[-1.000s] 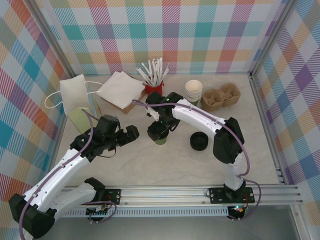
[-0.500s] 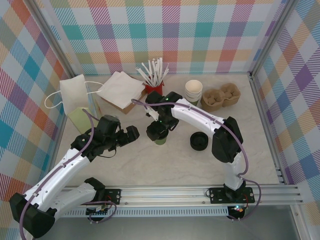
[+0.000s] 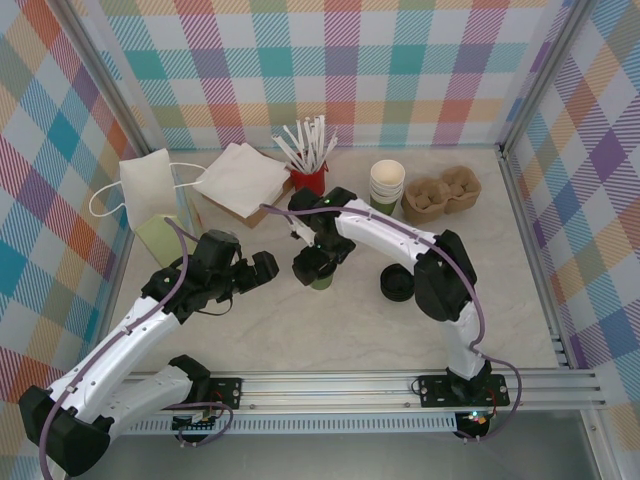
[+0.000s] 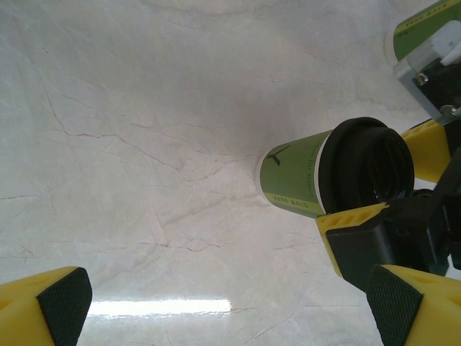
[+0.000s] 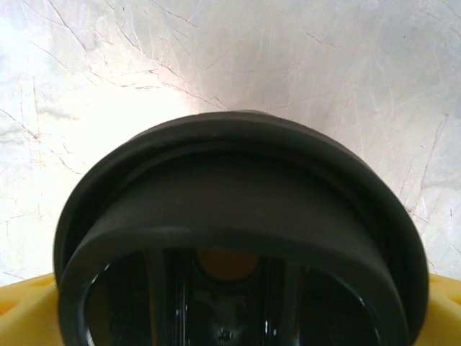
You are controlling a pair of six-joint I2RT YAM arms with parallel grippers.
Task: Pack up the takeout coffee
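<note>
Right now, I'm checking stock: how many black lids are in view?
2 visible: one lid atop the green cup, another on the table to its right, possibly a stack hiding more underneath.

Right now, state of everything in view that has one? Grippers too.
takeout coffee: upright, black lid on top, not in the paper bag
left gripper: open, empty
right gripper: jaws wide either side of the lid, grip unclear
cup stack: upright, nested
cup carrier: empty
</note>
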